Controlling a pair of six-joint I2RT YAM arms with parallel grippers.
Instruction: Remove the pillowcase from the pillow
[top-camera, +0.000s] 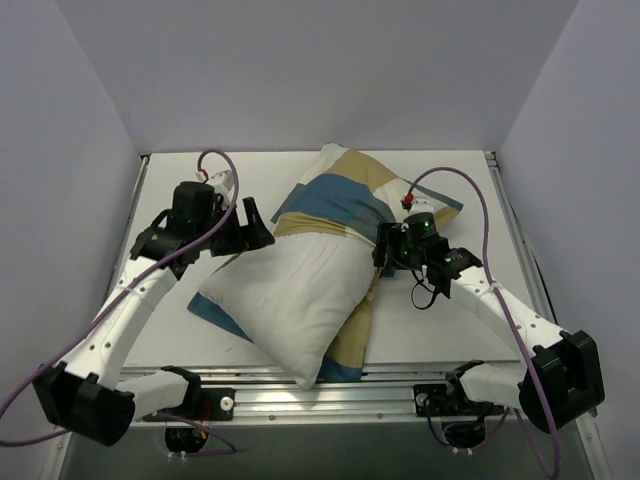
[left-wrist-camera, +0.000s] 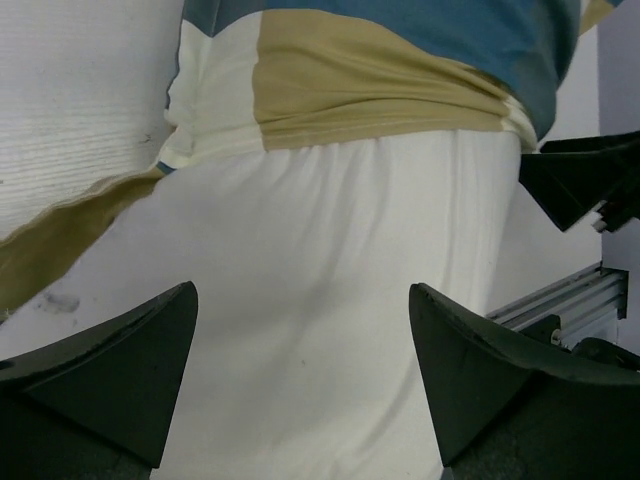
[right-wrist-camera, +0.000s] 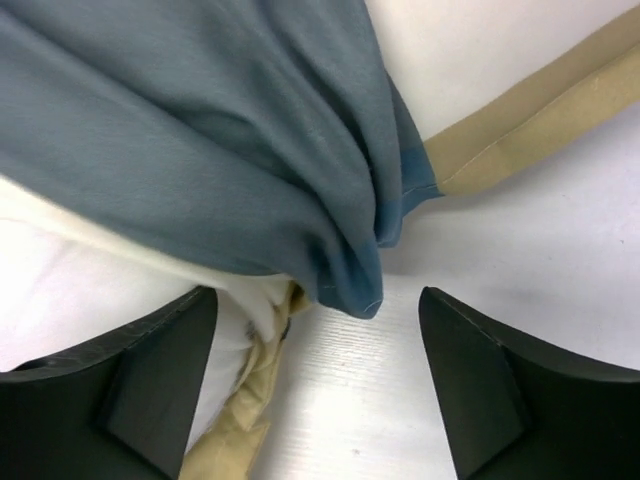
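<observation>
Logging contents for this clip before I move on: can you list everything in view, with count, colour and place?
pillowcase: one, blue, tan and cream checks, bunched over the pillow's far end
pillow: one, white, near part bare, lying diagonally mid-table
table: one, white, under everything
cables: two, purple, one looping above each arm
left gripper: one, black, open, at the pillow's left side
right gripper: one, black, open, at the pillowcase's right edge
</observation>
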